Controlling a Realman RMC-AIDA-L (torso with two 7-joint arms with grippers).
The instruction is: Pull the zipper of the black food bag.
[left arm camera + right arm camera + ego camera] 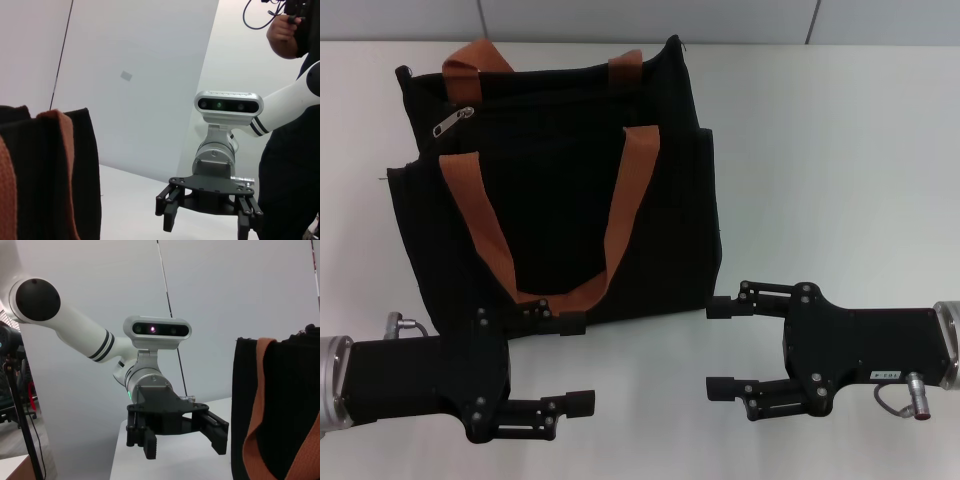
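The white tabletop [840, 150] is carrying everything here, and the black food bag [555, 170] is lying across its left half, taking up most of that side. One orange-brown strap [620, 215] is looping down the bag's face toward the near edge, and a second strap [480, 55] is peeking over the far rim. Down in front, the left tool [575, 362] is hovering at the bag's near edge with its fingers spread wide, the upper finger sitting right by the bottom of the strap loop. The right tool [720, 347] is facing it from the other side, also gaping wide, holding nothing, just off the bag's near right corner. A person in dark clothing [292, 150] is standing behind the right arm in the left wrist view. Smallest of all, the zipper [453, 121] is lying at the bag's far left corner, silver pull tilted, well apart from both tools.
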